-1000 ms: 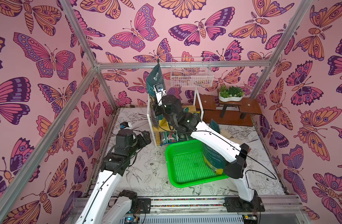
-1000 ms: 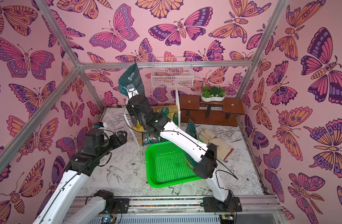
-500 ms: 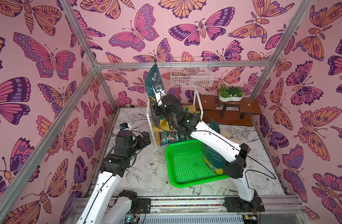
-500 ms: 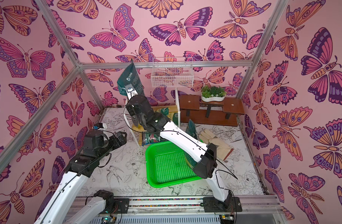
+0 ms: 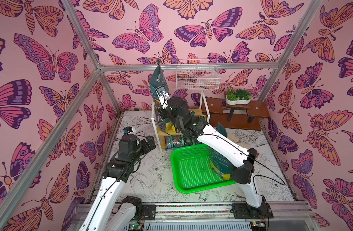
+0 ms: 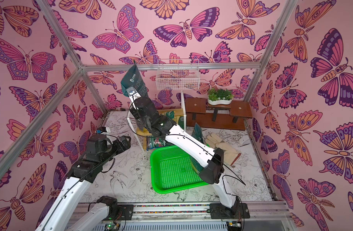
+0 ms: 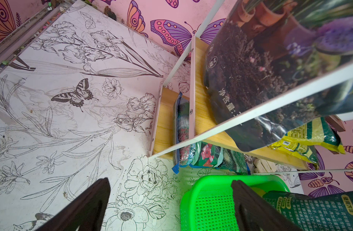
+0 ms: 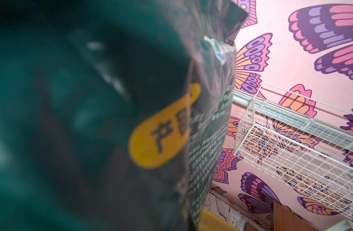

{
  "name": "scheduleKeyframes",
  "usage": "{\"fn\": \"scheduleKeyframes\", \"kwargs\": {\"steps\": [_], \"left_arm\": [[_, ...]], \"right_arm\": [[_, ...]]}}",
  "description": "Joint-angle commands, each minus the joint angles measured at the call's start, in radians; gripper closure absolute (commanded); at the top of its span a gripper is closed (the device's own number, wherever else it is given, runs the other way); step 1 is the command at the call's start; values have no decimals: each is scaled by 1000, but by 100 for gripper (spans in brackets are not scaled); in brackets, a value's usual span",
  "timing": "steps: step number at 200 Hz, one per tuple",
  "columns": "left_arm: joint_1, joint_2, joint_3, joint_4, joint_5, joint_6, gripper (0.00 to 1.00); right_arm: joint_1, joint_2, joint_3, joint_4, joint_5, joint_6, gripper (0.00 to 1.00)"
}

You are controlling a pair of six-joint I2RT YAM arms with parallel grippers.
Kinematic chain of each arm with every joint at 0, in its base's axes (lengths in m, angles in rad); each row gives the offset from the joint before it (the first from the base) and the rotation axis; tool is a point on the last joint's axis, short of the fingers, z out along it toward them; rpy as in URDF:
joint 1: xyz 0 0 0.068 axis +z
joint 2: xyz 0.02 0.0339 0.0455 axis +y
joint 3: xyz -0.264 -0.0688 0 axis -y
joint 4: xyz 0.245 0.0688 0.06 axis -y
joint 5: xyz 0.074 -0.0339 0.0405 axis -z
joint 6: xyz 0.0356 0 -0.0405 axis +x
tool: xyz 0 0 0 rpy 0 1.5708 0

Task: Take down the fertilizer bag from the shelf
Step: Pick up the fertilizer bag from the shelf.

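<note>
The step in hand is judged to be the lift-off from the shelf (image 5: 152,118). The right gripper (image 5: 164,114) is pressed together on the dark green fertilizer bag (image 5: 158,80). Its fingertips are hidden behind the wrist housing in both top views and do not show in the right wrist view, where the bag's printed face fills the left of the frame. In a top view the bag stands upper centre, leaning, with its top just left of the white wire basket (image 5: 197,80). The left wrist view shows its lower edge over the front of the upper board (image 7: 200,112). Whether it rests on the wood or hangs just clear cannot be told. The grip sits near the bag's middle, so part of the bag rises above the claw and part hangs below. The left gripper (image 7: 169,208) is spread wide and empty, lower left of the shelf, apart from the bag. The next move calls for drawing the bag toward the frame's lower edge, clear of the white frame bars and the yellow bag (image 7: 307,138) beside it, then lowering it. The green basket (image 5: 174,166), just below the shelf in the frame, looks a likely destination. A hold like this may let the bag swing.
</note>
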Motion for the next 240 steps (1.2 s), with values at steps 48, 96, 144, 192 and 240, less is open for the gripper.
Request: {"fn": "scheduleKeyframes", "kwargs": {"steps": [48,96,144,192,240], "left_arm": [[8,-13,-26,16,7,15,0],[8,-12,-24,16,8,13,0],[7,-15,-18,16,19,9,0],[8,-5,1,16,41,20,0],[8,2,16,15,67,29,0]], "right_arm": [[-4,-159,123,254,-17,-102,100],[-8,-205,74,277,-34,-104,100],[-8,-284,66,150,-76,-85,100],[-8,-526,-218,91,-117,-32,100],[0,-677,-327,-60,-175,27,100]]}}
